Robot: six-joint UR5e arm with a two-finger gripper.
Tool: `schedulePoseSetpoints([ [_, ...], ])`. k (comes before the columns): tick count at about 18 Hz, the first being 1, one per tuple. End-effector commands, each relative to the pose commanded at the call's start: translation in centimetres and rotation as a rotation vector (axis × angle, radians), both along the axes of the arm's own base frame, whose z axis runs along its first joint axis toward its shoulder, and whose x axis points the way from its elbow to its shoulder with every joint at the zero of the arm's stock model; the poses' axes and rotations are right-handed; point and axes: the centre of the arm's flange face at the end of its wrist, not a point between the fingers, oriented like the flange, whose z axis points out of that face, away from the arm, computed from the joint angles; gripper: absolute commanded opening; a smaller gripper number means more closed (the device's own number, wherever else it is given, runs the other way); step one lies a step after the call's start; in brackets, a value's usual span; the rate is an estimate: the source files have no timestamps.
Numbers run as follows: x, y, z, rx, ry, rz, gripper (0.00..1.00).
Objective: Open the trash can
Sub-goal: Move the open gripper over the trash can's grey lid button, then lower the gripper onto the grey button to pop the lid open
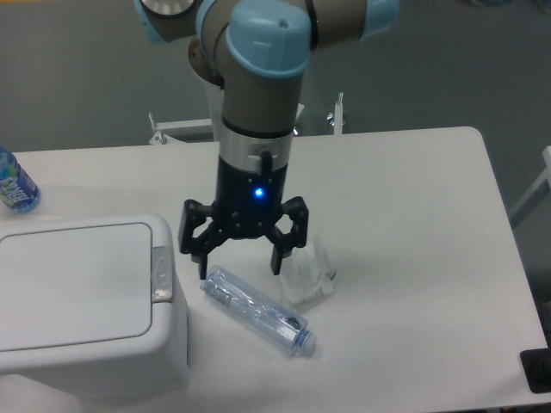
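The trash can (pixel 82 301) is a large white boxy bin at the lower left, its flat lid down and a small grey latch button (pixel 161 274) on its right edge. My gripper (pixel 240 267) hangs open just to the right of the bin, fingers pointing down above the table. Its left fingertip is a short way right of the latch, not touching it. Nothing is between the fingers.
A clear plastic bottle (pixel 256 309) lies on its side right below the gripper. A crumpled clear wrapper (pixel 307 274) sits to the gripper's right. A blue-labelled bottle (pixel 14 184) stands at the far left edge. The arm's pedestal (pixel 237 103) rises behind the table.
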Motion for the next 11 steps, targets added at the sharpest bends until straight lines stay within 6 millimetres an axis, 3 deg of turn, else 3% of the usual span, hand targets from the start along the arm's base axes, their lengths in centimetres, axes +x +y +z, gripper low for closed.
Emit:
schedulePoseSetpoints([
  [11, 1.2, 0.8, -1.7, -0.023, -0.018, -0.022, 1.00],
])
